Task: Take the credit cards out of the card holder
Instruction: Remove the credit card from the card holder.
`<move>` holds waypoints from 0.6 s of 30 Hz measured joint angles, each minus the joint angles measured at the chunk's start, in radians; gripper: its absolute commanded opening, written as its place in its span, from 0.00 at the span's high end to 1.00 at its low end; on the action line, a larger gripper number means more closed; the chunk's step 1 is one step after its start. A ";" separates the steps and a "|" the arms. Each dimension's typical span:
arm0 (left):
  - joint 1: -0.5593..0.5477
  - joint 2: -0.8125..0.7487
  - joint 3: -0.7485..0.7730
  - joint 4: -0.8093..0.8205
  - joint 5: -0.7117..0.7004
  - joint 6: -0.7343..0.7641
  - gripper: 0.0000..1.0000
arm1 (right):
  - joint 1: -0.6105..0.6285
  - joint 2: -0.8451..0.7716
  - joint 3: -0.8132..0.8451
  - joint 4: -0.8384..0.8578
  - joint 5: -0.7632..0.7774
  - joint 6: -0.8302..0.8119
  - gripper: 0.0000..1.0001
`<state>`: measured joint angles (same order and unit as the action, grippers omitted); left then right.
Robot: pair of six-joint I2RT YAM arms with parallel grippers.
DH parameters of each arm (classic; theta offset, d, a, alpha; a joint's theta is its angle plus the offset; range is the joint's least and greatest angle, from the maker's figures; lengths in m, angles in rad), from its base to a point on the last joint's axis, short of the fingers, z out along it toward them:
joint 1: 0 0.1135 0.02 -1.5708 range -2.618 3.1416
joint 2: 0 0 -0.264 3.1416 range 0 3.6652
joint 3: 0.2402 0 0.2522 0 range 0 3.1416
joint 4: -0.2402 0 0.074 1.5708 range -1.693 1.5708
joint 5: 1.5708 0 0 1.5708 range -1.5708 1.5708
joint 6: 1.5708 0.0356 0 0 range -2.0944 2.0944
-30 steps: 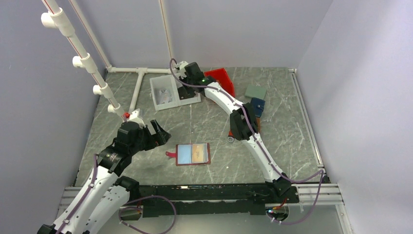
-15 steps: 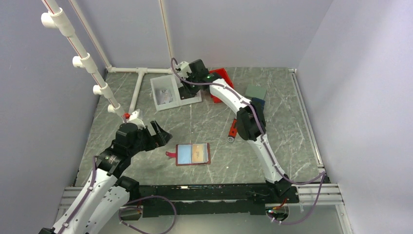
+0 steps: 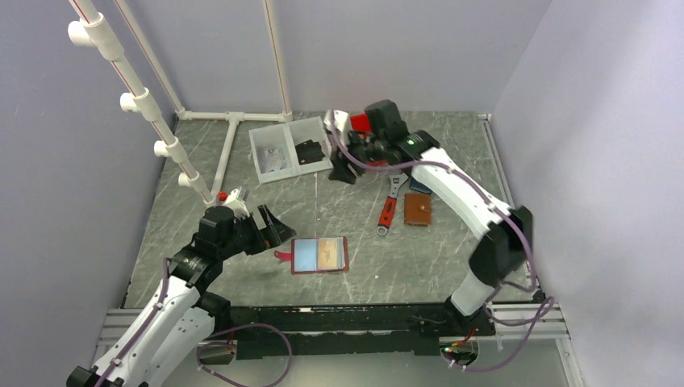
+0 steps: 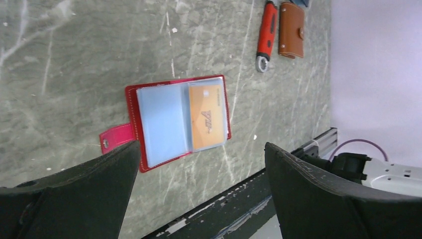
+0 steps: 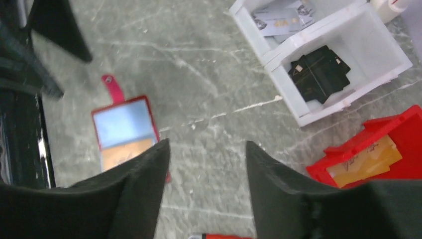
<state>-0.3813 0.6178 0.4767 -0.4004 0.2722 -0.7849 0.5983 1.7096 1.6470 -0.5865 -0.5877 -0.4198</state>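
A grey-green marble-patterned tabletop (image 3: 339, 205) with thin white veins fills the enclosure. Plain pale lavender walls (image 3: 403, 48) close it in at the back, left and right. White plastic pipes (image 3: 234, 115) lie along the far-left edge, and a slanted white pipe with tee fittings (image 3: 134, 90) rises at the left. A silver aluminium rail (image 3: 113, 322) borders the near edge. The light is soft and even.

White arms (image 3: 461, 191), black joints (image 3: 495, 251), purple cables (image 4: 356, 142)
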 measured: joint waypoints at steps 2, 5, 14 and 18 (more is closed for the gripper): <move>0.000 -0.003 0.000 0.010 0.012 -0.018 0.00 | -0.025 -0.100 -0.108 -0.005 -0.029 -0.028 0.17; 0.000 -0.024 -0.005 0.027 0.020 -0.054 0.01 | -0.115 -0.249 -0.287 0.023 -0.113 -0.056 0.02; 0.000 -0.099 -0.080 0.103 0.040 -0.157 0.01 | -0.381 -0.578 -0.682 0.175 -0.278 0.033 0.01; 0.000 -0.056 -0.071 0.092 0.050 -0.160 0.01 | -0.489 -0.663 -0.743 0.274 -0.348 0.126 0.01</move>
<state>-0.3809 0.5613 0.4061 -0.3080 0.3218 -0.9447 0.1089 1.0462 0.9035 -0.3126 -0.9356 -0.2939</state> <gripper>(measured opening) 0.994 0.991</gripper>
